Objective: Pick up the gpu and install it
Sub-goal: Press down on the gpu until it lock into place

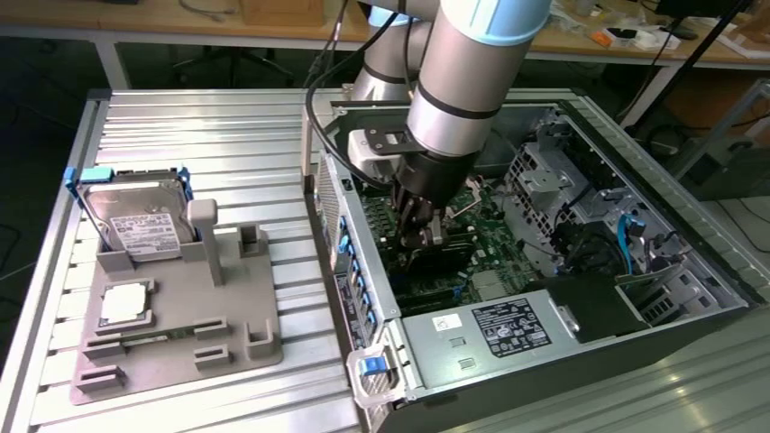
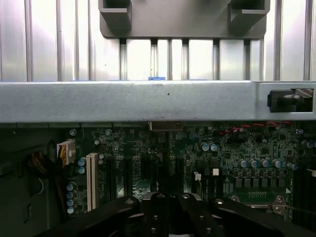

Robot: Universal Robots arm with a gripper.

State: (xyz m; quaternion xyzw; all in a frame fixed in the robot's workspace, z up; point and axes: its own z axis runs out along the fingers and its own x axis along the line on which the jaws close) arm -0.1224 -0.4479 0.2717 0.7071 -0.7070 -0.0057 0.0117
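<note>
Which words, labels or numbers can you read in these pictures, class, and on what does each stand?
No text is legible.
White label on the hard drive: print too small to read.
Black label and white sticker on the power supply: print too small to read.
Circuit board inside the computer case: markings too small to read.

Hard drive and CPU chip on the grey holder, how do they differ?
The hard drive stands upright in a slot; the CPU chip lies flat. The hard drive is larger and rectangular, the CPU chip small and square. The hard drive has a blue frame and white label; the CPU chip is plain silver. Both sit on the grey holder.
</note>
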